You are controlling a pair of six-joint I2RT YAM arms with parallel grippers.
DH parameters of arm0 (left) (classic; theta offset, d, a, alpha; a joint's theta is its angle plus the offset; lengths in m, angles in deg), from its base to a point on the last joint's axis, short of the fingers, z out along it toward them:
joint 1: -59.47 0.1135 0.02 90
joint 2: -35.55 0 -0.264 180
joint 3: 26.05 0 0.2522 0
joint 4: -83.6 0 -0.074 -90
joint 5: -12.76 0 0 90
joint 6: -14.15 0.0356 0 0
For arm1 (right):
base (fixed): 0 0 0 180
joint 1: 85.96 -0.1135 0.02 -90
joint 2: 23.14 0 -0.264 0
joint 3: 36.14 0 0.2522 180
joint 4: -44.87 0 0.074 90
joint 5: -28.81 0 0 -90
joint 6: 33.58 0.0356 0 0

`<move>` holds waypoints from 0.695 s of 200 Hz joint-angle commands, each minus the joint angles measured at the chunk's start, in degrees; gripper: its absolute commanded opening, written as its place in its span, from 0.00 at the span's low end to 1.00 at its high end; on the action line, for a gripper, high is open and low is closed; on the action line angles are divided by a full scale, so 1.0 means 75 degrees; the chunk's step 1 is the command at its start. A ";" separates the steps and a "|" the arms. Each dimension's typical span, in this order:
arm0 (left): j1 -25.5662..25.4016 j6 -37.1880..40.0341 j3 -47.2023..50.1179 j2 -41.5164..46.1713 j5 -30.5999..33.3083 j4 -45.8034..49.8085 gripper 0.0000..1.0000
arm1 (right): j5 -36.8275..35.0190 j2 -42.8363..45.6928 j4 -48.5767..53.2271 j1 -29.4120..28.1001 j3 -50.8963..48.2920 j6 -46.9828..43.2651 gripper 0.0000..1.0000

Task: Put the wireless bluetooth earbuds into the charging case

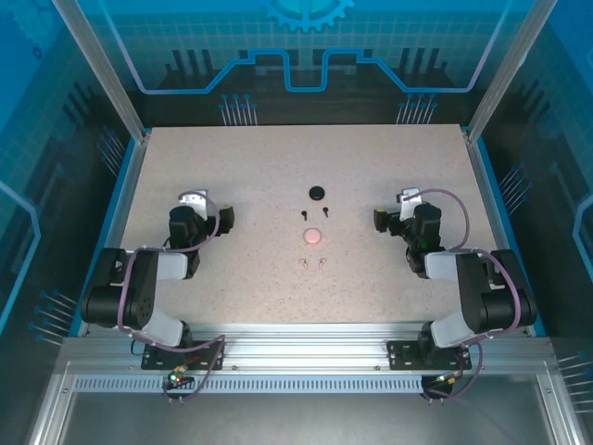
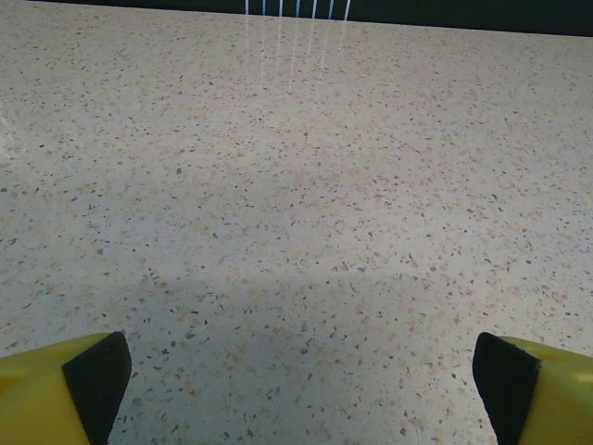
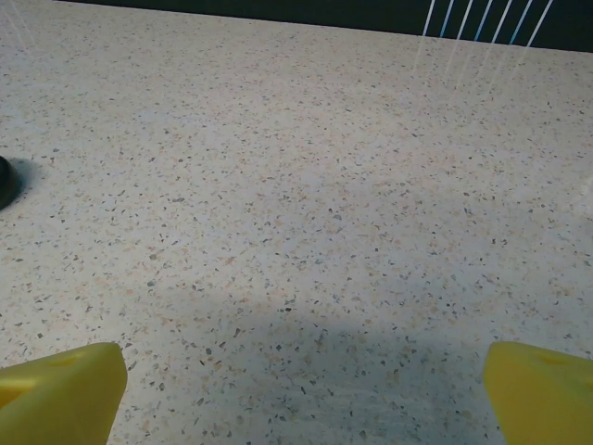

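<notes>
From above, the speckled beige worktop (image 1: 232, 167) sits inside aluminium posts and blue translucent panels, with a slotted metal rail along the near edge. Down its middle lie the task's things: a round black case (image 1: 318, 193) farthest back, the two black earbuds (image 1: 303, 213) just in front of it, then a round pink case (image 1: 313, 237), and nearest the arms the two pale earbuds (image 1: 304, 264), tiny, stemmed and side by side. All four buds lie loose on the surface, outside the cases. The left claw (image 1: 224, 217) and right claw (image 1: 381, 219) rest low on either side, well apart from them.

The left wrist camera adds the left claw (image 2: 298, 375) spread wide, its yellow fingers (image 2: 56, 389) tipped with black pads, over bare worktop (image 2: 296, 185).

The right wrist camera shows the right claw (image 3: 306, 385) equally wide open, and the black case (image 3: 4, 182) at the left edge.
</notes>
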 commanded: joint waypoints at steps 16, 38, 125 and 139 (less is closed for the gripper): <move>0.0084 -0.0057 -0.0088 0.0032 -0.0176 0.0033 0.99 | 0.0109 -0.0062 0.0001 0.0120 0.0149 -0.0085 1.00; 0.0081 -0.0051 -0.0126 0.0028 -0.0167 0.0087 0.99 | 0.0113 -0.0062 0.0006 0.0113 0.0150 -0.0077 1.00; 0.0070 -0.0057 -0.0104 0.0039 -0.0182 0.0056 0.99 | 0.0218 -0.0051 -0.0014 0.0177 0.0130 -0.0050 1.00; 0.0063 0.0034 -0.0085 0.0089 -0.0308 0.0035 0.99 | -0.0257 0.0099 0.0157 0.0095 0.0205 0.0034 1.00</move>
